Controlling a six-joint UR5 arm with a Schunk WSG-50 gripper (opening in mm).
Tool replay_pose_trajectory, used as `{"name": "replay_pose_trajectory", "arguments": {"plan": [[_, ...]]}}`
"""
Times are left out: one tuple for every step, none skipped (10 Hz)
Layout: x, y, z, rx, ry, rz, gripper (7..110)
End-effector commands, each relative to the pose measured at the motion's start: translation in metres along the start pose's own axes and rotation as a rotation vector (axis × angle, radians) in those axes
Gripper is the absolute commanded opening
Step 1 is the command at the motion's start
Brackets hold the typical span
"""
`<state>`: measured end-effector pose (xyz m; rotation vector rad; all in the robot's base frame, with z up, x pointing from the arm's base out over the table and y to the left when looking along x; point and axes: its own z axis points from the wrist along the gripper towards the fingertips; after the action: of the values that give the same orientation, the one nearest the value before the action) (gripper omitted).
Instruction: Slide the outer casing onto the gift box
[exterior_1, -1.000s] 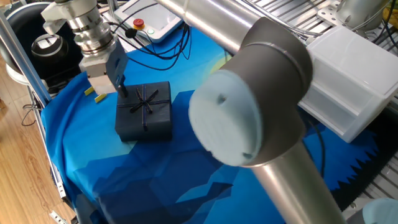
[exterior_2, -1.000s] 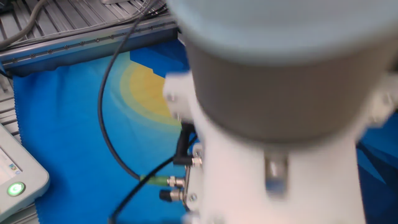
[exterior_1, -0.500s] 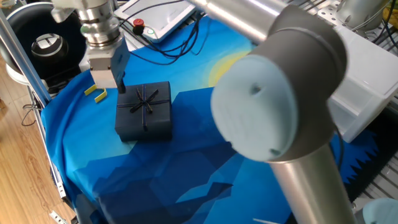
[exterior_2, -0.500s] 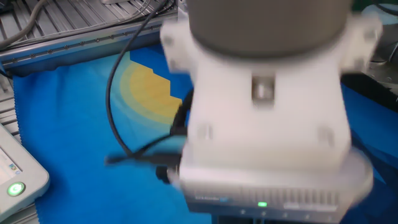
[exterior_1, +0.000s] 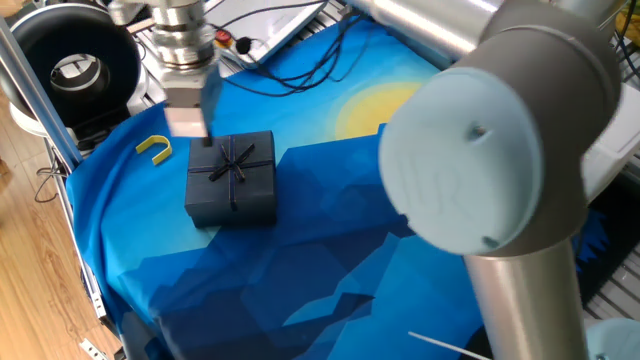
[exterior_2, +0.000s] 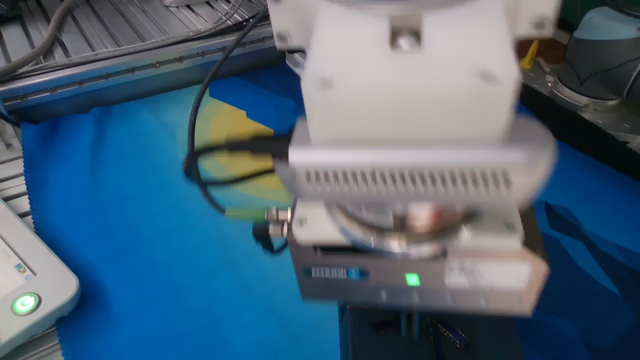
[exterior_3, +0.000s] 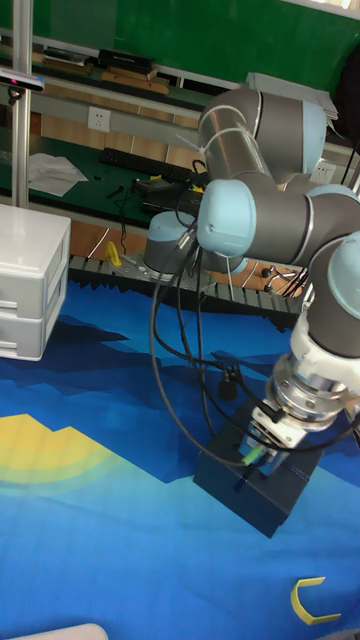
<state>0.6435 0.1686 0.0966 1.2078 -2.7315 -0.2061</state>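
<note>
Navy and textured, the outer casing (exterior_1: 232, 179) sits flat on the blue cloth (exterior_1: 300, 270) that covers my table, its thin dark ribbon cross and bow facing up. From the one fixed view I see it as a closed square block near the left side of the cloth; no tan cardboard of the gift box shows anywhere, so I cannot tell from here whether the tray is inside it. In the tall fixed view the same dark block (exterior_3: 262, 487) rests on the cloth's blue and yellow pattern, with black cables (exterior_3: 175, 350) looping down from the arm beside it.

My gripper (exterior_1: 200, 128) hangs at the casing's far edge, its body blurred in the one fixed view. The tips are right at the top rim of the cover, close to touching, but the blur keeps me from saying whether they are spread or pinched, or whether they hold anything. The tall fixed view shows the wrist (exterior_3: 300, 405) just above the block, the fingers reaching down toward its top.

Just beside the gripper, a small yellow hook (exterior_1: 154, 148) lies on the cloth, apart from the casing. A white drawer unit (exterior_3: 30, 285) stands at the far left of the tall view, well apart.
</note>
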Motion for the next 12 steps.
{"name": "replay_pose_trajectory", "arguments": {"plan": [[0.041,-0.005,-0.005,-0.007,0.081,-0.011,7],[0.041,-0.009,-0.003,0.0,0.085,-0.012,7],[0.041,-0.016,-0.001,0.015,0.091,-0.014,7],[0.045,-0.023,0.001,0.033,0.105,-0.017,7],[0.05,-0.029,0.003,0.046,0.125,-0.02,7],[0.058,-0.035,0.003,0.063,0.148,-0.028,7],[0.063,-0.04,0.006,0.063,0.149,-0.035,7],[0.063,-0.045,0.01,0.057,0.143,-0.046,7],[0.06,-0.048,0.015,0.047,0.132,-0.057,7],[0.058,-0.049,0.018,0.041,0.125,-0.062,7],[0.059,-0.049,0.018,0.039,0.126,-0.062,7],[0.059,-0.049,0.018,0.04,0.127,-0.063,7]]}}
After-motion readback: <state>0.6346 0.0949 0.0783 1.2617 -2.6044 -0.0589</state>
